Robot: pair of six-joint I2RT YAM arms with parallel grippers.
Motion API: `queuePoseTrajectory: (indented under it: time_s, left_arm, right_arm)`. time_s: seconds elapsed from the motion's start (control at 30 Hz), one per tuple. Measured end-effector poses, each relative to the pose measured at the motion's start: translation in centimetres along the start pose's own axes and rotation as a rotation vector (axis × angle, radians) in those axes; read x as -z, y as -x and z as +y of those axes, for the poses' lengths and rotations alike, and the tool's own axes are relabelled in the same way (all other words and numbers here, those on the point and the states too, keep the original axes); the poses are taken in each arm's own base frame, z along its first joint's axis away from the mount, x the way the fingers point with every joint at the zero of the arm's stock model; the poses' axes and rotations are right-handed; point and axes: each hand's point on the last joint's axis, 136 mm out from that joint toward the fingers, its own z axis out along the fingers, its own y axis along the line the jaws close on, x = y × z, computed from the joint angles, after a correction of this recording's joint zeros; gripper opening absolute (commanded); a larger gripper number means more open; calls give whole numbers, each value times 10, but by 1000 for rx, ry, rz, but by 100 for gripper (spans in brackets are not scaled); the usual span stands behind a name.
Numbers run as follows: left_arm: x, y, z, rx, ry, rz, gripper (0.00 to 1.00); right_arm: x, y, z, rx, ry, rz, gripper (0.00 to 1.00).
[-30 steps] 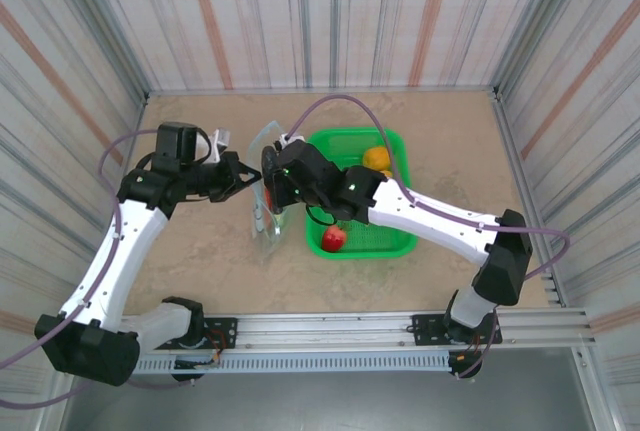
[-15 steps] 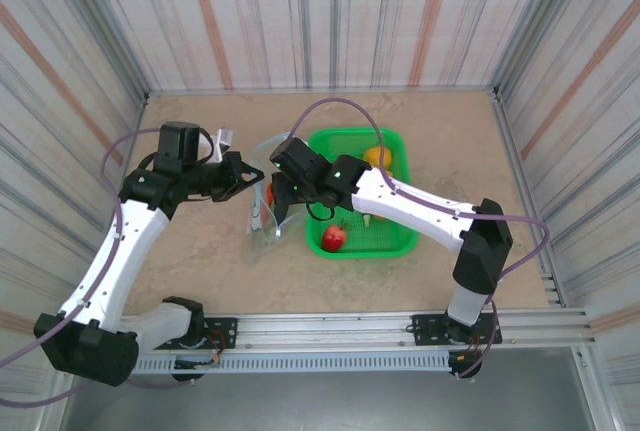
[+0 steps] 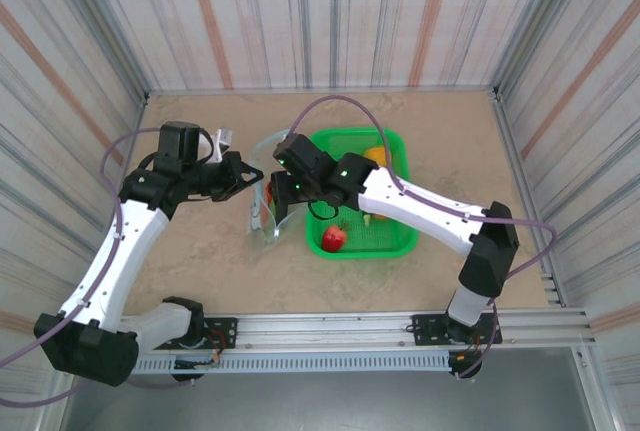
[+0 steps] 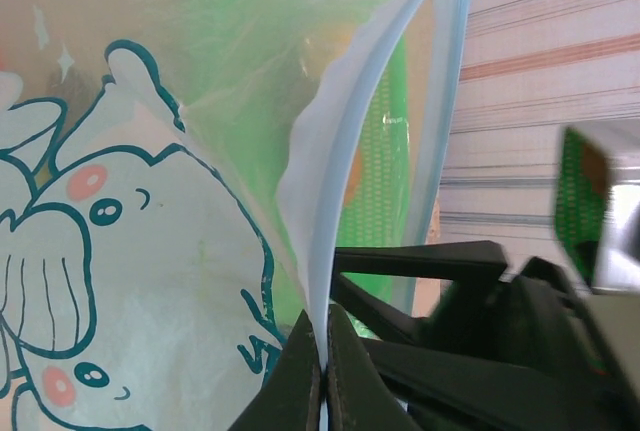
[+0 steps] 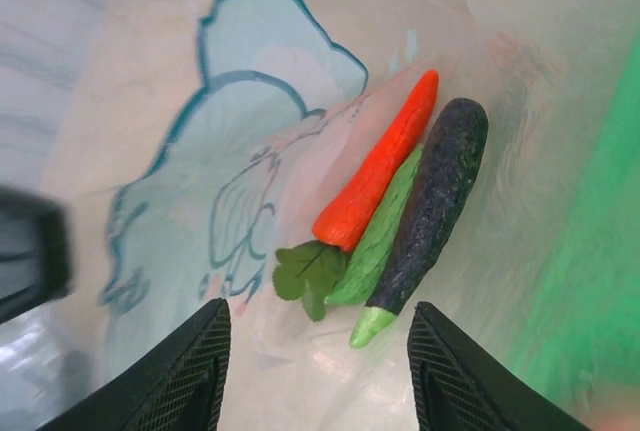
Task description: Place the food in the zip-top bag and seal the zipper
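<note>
The clear zip-top bag [image 3: 264, 213] stands on the table just left of the green basket, its mouth held open. My left gripper [image 3: 245, 177] is shut on the pale blue zipper [image 4: 332, 201] at the mouth edge, with the strip pinched between its fingertips [image 4: 300, 376]. My right gripper [image 5: 315, 391] is open, inside the bag's mouth, with nothing between its fingers [image 5: 190, 371]. Below it in the bag lie the carrot [image 5: 380, 166], the cucumber [image 5: 378, 246] and the dark eggplant [image 5: 437, 196], side by side. A red fruit [image 3: 333, 238] and an orange round fruit [image 3: 376, 157] remain in the basket.
The green mesh basket [image 3: 392, 243] sits at mid-table, touching the bag's right side. The right arm [image 3: 420, 206] reaches over the basket. Striped walls close in the table on three sides. Bare tabletop lies at the far left and far right.
The right gripper has dipped a little in the bag's mouth and the bag's rim has spread wider. The left gripper has kept its hold in place.
</note>
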Motion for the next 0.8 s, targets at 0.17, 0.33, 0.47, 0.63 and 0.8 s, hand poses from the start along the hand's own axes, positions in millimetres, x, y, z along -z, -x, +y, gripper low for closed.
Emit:
queuePoseTrajectory:
  time_s: [0.17, 0.33, 0.47, 0.63, 0.8]
  left_arm:
    - [0, 0, 0, -2, 3, -2, 0]
    - [0, 0, 1, -8, 5, 0, 0]
    - [0, 0, 1, -11, 5, 0, 0]
    - [0, 0, 1, -13, 5, 2, 0]
    - [-2, 0, 2, -12, 5, 6, 0]
  right_arm:
    - [48, 37, 1, -9, 74, -99, 47]
    - [89, 64, -12, -29, 104, -187, 46]
    - [110, 71, -35, -67, 98, -226, 46]
    - [113, 58, -95, -139, -21, -220, 45]
    - [65, 17, -166, -198, -259, -59, 45]
